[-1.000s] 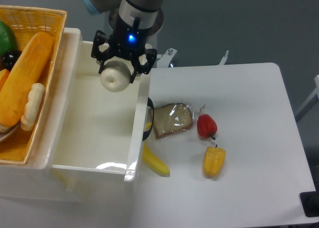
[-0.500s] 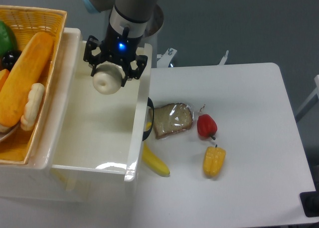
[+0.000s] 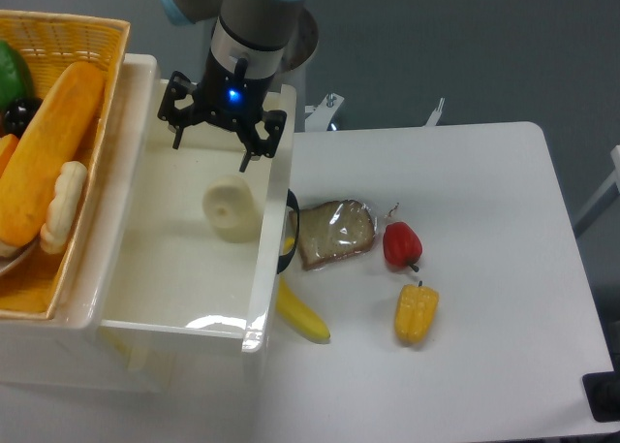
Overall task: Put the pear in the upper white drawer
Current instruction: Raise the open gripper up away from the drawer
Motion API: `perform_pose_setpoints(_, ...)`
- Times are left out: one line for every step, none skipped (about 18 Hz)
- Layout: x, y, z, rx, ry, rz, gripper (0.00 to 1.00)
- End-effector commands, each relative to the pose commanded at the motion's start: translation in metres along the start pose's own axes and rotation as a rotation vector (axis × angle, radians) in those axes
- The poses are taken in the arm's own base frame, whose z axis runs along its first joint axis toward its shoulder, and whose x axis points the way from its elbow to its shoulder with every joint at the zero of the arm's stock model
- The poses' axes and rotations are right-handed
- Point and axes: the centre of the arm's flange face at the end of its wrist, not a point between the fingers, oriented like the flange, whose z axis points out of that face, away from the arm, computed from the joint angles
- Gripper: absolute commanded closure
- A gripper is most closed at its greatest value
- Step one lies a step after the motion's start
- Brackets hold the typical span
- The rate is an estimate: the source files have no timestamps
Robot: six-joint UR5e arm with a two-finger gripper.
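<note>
The pale cream pear (image 3: pixel 231 207) lies inside the upper white drawer (image 3: pixel 136 298), close to its right wall, dimpled end facing up. My gripper (image 3: pixel 211 139) hangs above the far part of the drawer, a little above and behind the pear. It is open, its dark fingers (image 3: pixel 254 147) spread apart with nothing between them. The drawer's dark handle (image 3: pixel 290 232) shows on its right side.
A woven yellow basket (image 3: pixel 58 152) with bread and other food stands left of the drawer. On the white table lie a wrapped bread slice (image 3: pixel 335 233), a red pepper (image 3: pixel 402 244), a yellow pepper (image 3: pixel 416 312) and a banana (image 3: pixel 301 314).
The gripper carried the pear leftward over the drawer, then opened. The pear dropped out of the fingers and now lies on the drawer's floor.
</note>
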Motion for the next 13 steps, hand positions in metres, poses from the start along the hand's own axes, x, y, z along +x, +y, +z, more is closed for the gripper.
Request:
perform_pose_setpoints(0.0, -0.001, -0.005, 0.008, -0.005, 0.014, 0.01)
perform_pose_setpoints(-0.005, 0.0, -0.008, 0.014, -0.009, 0.023, 0.0)
perform_pose_setpoints(-0.01, 0.0, -0.011, 0.019, -0.014, 0.035, 0.0)
perform_pose_setpoints(-0.015, 0.002, -0.014, 0.023, -0.018, 0.05, 0.0)
perform_pose_setpoints(-0.02, 0.003, -0.016, 0.027, -0.021, 0.076, 0.0)
perform_pose_setpoints(-0.023, 0.004, -0.019, 0.031, -0.026, 0.098, 0.0)
perform_pose_setpoints(-0.03, 0.004, -0.023, 0.042, -0.035, 0.107, 0.0)
perform_pose_setpoints(-0.037, 0.005, -0.029, 0.06, -0.051, 0.113, 0.0)
perform_pose_setpoints(-0.043, 0.004, -0.032, 0.076, -0.067, 0.113, 0.0)
perform_pose_setpoints(-0.05, 0.003, -0.036, 0.086, -0.092, 0.112, 0.0)
perform_pose_setpoints(-0.059, 0.004, -0.038, 0.066, -0.133, 0.106, 0.0)
perform_pose_setpoints(-0.065, 0.006, -0.038, 0.036, -0.176, 0.108, 0.0)
perform_pose_setpoints(-0.071, 0.006, -0.037, 0.012, -0.208, 0.137, 0.0)
